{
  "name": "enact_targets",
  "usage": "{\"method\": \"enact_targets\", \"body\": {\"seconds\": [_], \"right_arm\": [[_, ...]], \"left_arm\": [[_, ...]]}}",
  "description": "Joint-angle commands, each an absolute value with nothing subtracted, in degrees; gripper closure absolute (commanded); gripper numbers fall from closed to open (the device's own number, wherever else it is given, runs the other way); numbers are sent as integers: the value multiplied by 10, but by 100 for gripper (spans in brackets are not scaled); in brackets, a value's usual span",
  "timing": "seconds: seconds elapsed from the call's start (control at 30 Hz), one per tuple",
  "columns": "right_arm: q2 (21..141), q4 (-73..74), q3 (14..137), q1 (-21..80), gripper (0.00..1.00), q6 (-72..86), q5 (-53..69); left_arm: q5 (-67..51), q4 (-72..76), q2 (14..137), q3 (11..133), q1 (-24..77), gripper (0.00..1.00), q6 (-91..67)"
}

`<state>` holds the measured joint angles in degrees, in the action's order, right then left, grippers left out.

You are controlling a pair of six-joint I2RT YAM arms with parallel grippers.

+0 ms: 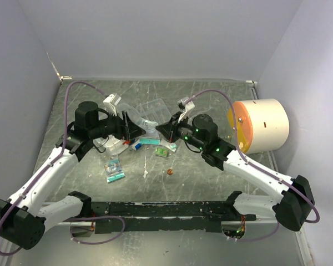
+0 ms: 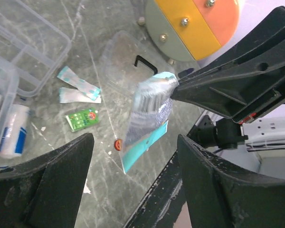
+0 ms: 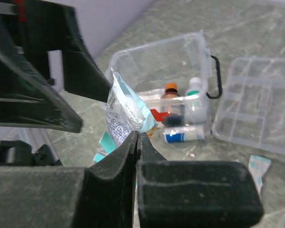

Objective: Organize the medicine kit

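Observation:
My right gripper (image 3: 138, 135) is shut on the top edge of a silver and teal packet (image 3: 125, 110), which hangs above the table. In the left wrist view the packet (image 2: 149, 114) dangles from the right gripper (image 2: 180, 88). My left gripper (image 2: 135, 137) is open, its fingers on either side of the packet's lower end and not touching it. The medicine kit (image 3: 147, 54), a clear box with a red cross, holds two small bottles and a white roll. Its clear divided tray (image 3: 256, 107) lies beside it. From above, both grippers (image 1: 130, 128) (image 1: 162, 128) meet over the kit (image 1: 115, 145).
A big cream cylinder with an orange face (image 1: 261, 124) stands at the right. Loose on the table are a green packet (image 2: 82, 118), two bandage strips (image 2: 78, 85), a small orange disc (image 2: 117, 144) and teal packets (image 1: 115, 173). A clear lid with a black handle (image 2: 145, 64) lies flat.

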<state>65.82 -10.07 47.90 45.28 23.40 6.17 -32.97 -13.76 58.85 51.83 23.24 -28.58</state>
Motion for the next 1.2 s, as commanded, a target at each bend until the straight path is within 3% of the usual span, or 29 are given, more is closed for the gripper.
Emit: {"method": "enact_targets", "body": {"seconds": [0.0, 0.13, 0.37, 0.57, 0.63, 0.7, 0.77, 0.97, 1.17], "right_arm": [[652, -155, 500, 448, 100, 230, 124], [650, -191, 495, 446, 100, 261, 160], [649, -218, 492, 440, 100, 284, 197], [667, -192, 505, 438, 100, 287, 184], [670, -173, 509, 438, 84, 288, 163], [672, -154, 510, 438, 72, 292, 131], [675, -134, 510, 437, 66, 298, 97], [683, -112, 509, 438, 63, 309, 64], [680, -116, 495, 438, 62, 318, 66]], "left_arm": [[-386, -62, 589, 509, 236, 20, -334], [-382, -11, 582, 495, 236, 26, -363], [-418, 83, 572, 464, 236, 49, -415], [-411, 90, 562, 460, 236, 83, -406], [-391, 77, 553, 461, 236, 89, -391], [-373, 64, 545, 462, 236, 92, -380], [-350, 42, 540, 469, 236, 93, -368], [-184, -142, 559, 530, 236, 93, -327], [70, -304, 580, 579, 235, 93, -341]]}}
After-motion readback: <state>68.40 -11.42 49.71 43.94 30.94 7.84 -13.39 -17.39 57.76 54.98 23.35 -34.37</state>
